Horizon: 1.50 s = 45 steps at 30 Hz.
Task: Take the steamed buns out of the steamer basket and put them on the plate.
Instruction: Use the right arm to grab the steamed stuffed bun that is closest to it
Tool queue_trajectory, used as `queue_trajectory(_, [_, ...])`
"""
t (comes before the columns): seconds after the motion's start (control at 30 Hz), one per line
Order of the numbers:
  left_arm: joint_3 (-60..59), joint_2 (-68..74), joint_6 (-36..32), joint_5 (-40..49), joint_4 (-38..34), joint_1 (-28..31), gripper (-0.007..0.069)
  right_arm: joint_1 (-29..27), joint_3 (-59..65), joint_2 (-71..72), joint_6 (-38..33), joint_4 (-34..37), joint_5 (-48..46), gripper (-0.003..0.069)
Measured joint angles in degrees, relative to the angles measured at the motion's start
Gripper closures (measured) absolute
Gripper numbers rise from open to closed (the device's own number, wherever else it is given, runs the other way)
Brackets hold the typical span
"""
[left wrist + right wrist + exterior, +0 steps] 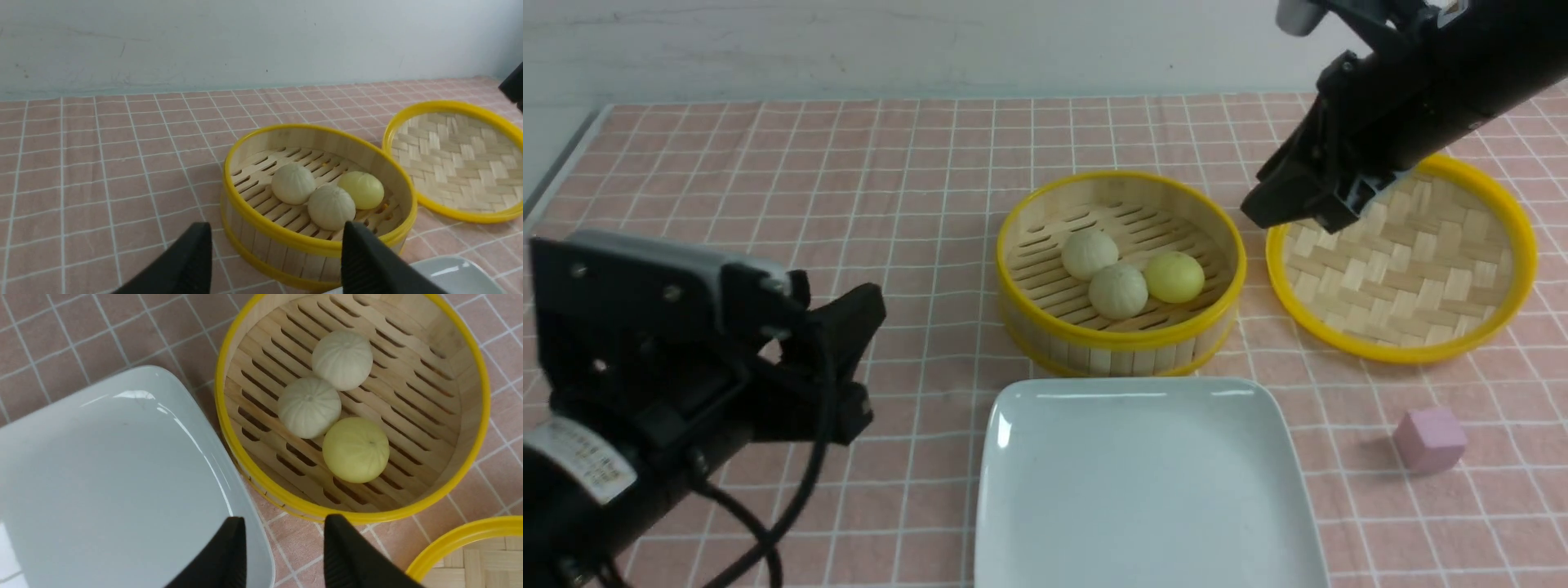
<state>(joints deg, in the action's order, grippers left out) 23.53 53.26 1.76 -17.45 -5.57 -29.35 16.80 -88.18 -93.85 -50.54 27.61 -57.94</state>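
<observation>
1. Carrying everything is the bench (pixel 768 163), with its pink checked cloth.
2. The plate (pixel 1143 490) is lying nearest the robot, just beside the steamer basket (pixel 1123 336). It is holding no buns.
3. The steamer basket is sitting behind the plate, and its lid (pixel 1405 269) is lying beside it on the right.
4. The left tool (pixel 859 359) is hanging well apart from the basket, fingers spread, gripping nothing.
5. The right tool (pixel 284 524) is hovering above the basket's right side, released and empty too.
6. The steamed buns (pixel 1118 291), two pale and one yellow, are all sitting together inside the basket. I am judging that the job is only beginning, with three buns left to move.
7. The pink cube (pixel 1429 439) is sitting near the plate and is not part of the job.
</observation>
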Motion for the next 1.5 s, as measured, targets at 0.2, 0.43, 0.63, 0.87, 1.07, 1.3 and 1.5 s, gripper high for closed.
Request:
queue_trajectory(0.2, [7.5,8.8,-11.8,-1.7,-7.3,0.0,0.0183,0.0,-0.2,0.0,0.0,0.2,-0.1,0.0372])
queue_trajectory(0.43, [15.5,13.4,-32.7,-2.3,-24.9,0.0,0.0183,0.0,-0.2,0.0,0.0,1.0,-0.6,0.0371])
queue_trajectory(0.63, [19.3,13.7,-48.1,-1.6,-45.2,0.0,0.0183,0.0,-0.2,0.0,0.0,1.4,-0.6,0.0371])
queue_trajectory(0.87, [21.5,13.7,-68.2,0.7,-63.8,0.0,0.0183,0.0,-0.2,0.0,0.0,1.7,-0.2,0.0371])
queue_trajectory(1.07, [21.9,13.7,-77.9,0.5,-71.6,0.0,0.0183,0.0,-0.2,0.0,0.0,1.9,0.0,0.0371])
queue_trajectory(1.3, [21.9,13.7,-78.0,0.4,-72.7,0.0,0.0183,0.0,-0.2,0.0,0.0,2.2,0.3,0.0371])
queue_trajectory(1.5, [21.9,13.7,-76.1,4.4,-73.1,0.0,0.0183,0.0,-0.2,0.0,0.0,3.7,0.5,0.0371])
